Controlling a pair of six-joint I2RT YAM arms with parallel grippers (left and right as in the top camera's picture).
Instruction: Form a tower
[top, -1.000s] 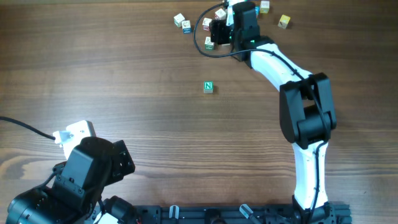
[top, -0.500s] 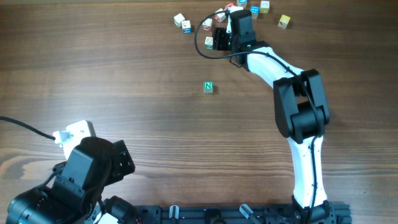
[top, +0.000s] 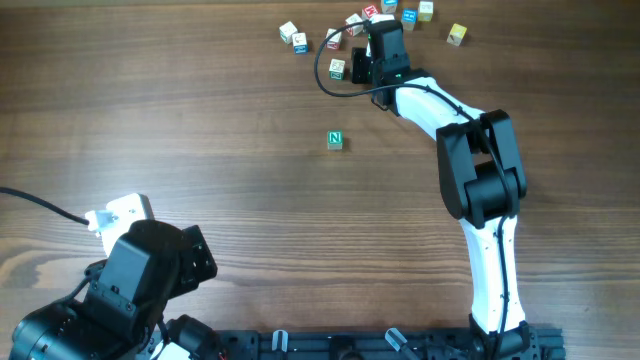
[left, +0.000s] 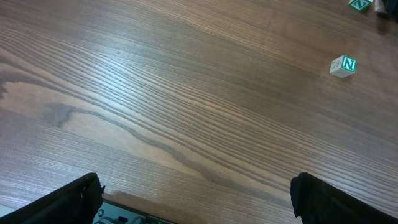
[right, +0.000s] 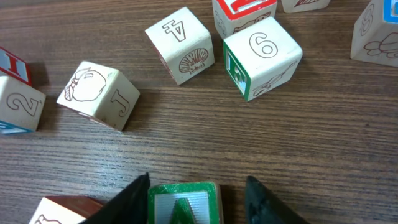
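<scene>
A whitish letter cube with a green-framed top (right: 183, 204) (top: 338, 68) lies on the table between the fingers of my right gripper (right: 198, 186) (top: 348, 67). The left finger touches it and a gap remains at the right finger, so the gripper is still open. A second green cube marked N (top: 335, 140) (left: 343, 65) lies alone mid-table. No tower is in view; every cube I see lies singly. My left gripper (left: 196, 190) hangs wide open over bare wood near the front left, with nothing between its fingers.
Loose cubes crowd the far edge around the right gripper: a "4" cube (right: 180, 43), a "6" cube (right: 264, 53), a "J" cube (right: 99, 94), a red-sided cube (right: 62, 210) beside the left finger, and a yellow cube (top: 457, 34). A black cable (top: 322, 75) loops beside the gripper.
The right gripper has come down toward the table and its fingers have narrowed around the green-topped cube. The left arm and the N cube have not moved.
</scene>
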